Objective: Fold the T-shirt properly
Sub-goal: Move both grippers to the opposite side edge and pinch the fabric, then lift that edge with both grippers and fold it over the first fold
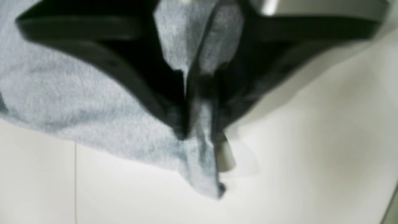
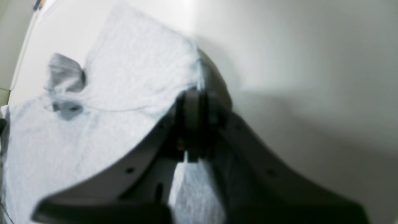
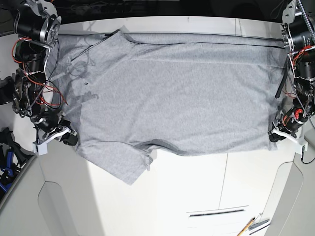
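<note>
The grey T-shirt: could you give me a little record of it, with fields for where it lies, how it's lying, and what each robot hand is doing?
item: grey T-shirt
place: on a white table
state: spread wide, not folded into a neat bundle
sleeve: one sticks out near the right hand
left hand: closed on the shirt's edge
right hand: closed on the shirt's opposite side

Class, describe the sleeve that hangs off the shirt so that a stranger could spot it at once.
A grey shirt spans the white table. Along its edge nearest the viewer in the base view, go left, almost to the right pincer. There the sleeve juts out as a flap, reaching farther towards the viewer than any other cloth.
</note>
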Controlling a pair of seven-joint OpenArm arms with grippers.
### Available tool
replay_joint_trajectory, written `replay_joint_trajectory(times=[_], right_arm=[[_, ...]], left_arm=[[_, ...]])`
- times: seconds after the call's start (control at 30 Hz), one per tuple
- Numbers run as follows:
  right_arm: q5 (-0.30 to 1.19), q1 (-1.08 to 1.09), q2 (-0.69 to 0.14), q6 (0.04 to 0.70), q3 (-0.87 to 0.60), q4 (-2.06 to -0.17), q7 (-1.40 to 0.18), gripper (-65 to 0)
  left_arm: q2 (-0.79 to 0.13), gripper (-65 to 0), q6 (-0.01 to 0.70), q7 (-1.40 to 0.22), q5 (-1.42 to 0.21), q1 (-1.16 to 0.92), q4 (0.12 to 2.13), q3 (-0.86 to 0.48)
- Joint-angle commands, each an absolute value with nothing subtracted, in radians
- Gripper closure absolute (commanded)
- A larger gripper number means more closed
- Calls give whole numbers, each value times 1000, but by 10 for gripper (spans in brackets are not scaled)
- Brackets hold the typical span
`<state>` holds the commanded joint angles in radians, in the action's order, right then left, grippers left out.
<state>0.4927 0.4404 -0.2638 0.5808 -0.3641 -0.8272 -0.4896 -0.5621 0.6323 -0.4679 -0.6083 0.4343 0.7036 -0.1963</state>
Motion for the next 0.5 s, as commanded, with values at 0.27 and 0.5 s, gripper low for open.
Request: replay_joint_trajectory(times=[0.27,0.5], right_arm=[[496,440,-268,585,-364,-850,-509,0],[604,440,-330,592,-364,-956,-674,0]], left_arm=[[-575,0,698,-497,-677,435,709,-195],[-648,0,698,-734,-889,429,788,-195]])
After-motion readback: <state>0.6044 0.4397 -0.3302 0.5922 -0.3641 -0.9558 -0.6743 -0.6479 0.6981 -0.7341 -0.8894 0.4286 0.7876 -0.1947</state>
